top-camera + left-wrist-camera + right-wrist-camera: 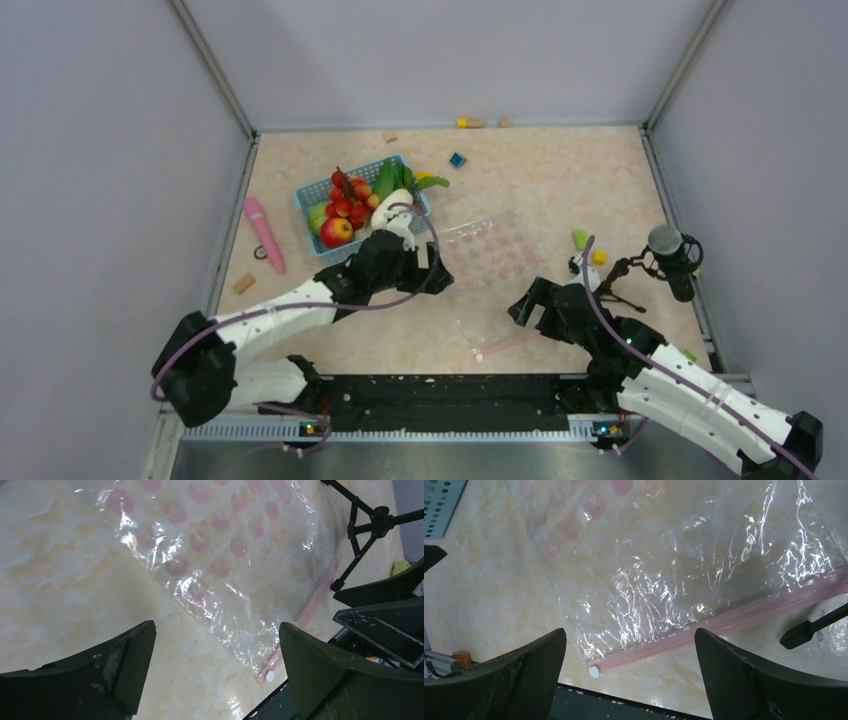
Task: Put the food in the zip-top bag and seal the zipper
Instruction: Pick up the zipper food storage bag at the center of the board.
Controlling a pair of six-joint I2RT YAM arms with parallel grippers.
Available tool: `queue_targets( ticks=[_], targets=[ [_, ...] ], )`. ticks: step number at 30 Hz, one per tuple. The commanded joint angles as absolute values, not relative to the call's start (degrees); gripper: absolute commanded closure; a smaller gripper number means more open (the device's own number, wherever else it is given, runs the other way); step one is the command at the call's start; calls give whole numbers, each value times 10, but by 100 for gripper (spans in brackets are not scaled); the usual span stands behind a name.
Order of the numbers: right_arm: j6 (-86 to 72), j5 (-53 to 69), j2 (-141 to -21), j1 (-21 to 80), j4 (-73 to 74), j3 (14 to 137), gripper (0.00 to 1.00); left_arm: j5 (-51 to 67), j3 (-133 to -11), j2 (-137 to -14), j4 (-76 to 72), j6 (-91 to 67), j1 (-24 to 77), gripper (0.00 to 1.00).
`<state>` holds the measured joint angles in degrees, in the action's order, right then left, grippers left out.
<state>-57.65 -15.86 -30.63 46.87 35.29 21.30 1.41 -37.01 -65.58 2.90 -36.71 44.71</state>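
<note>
The clear zip-top bag with pink dots lies flat mid-table; it also shows in the left wrist view and the right wrist view. Its pink zipper runs along the near edge, also in the right wrist view and the left wrist view. The food, with a red apple, cherries, greens and a white radish, sits in the blue basket. My left gripper is open and empty at the bag's left edge. My right gripper is open and empty near the zipper's right part.
A pink stick toy lies left of the basket. A black microphone on a small tripod stands at the right. Small blocks and green and yellow bits lie about. Grey walls close in the table.
</note>
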Motion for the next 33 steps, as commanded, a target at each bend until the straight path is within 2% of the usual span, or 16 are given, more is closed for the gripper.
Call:
queue_targets(
  ticks=[1, 6, 16, 26, 33],
  targets=[
    [-632, -125, -287, 474, 353, 193, 1, 116, -451, -751, -50, -341, 446, 2],
    [-657, -99, -282, 474, 360, 167, 2, 180, -515, -867, -61, -343, 446, 2],
    [-688, -129, -249, 475, 322, 126, 1, 217, -524, -964, -90, -362, 446, 2],
    [-700, -201, -276, 474, 231, 114, 2, 209, -466, -968, -87, -368, 446, 2],
    [-661, -224, -306, 474, 114, 121, 2, 209, -435, -946, -82, -372, 446, 2]
  ],
)
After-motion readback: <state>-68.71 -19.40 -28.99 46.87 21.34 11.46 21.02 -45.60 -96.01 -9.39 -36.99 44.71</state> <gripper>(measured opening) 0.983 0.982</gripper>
